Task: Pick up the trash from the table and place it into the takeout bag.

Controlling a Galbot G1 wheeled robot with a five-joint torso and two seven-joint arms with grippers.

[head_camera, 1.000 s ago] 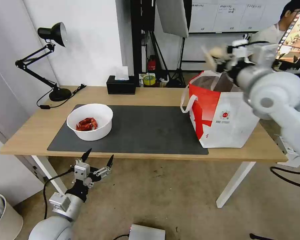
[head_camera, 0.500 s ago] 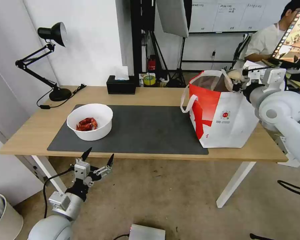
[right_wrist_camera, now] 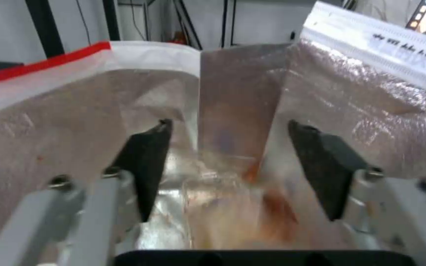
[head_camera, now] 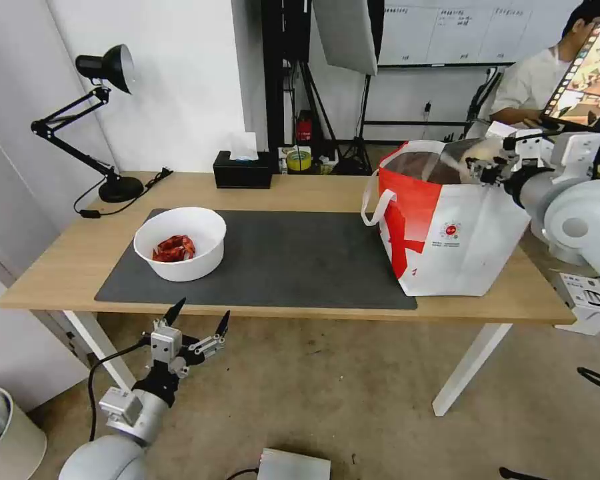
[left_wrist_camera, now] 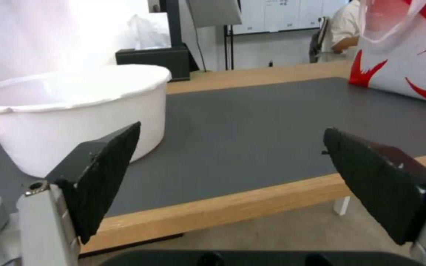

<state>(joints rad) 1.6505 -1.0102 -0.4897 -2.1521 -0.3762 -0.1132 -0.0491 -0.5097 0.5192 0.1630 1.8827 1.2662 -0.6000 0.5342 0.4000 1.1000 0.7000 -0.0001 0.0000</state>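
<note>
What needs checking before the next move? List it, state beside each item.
1. Right gripper open, nothing between its fingers: ok.
2. Right gripper over the takeout bag mouth: ok.
3. Bag upright on the table: ok.
4. White bowl of red scraps waits on the mat: not ok.
5. Left gripper open, below the table edge near the bowl: ok.
6. Last item settled in the bag: cannot tell.

No wording can be made out. The boxy white takeout bag with red panels [head_camera: 447, 227], right of centre in the head view, bears a small round red logo [head_camera: 451, 231] with tiny illegible print beneath; dark print on its rim strip [right_wrist_camera: 381, 40] is blurred.
</note>
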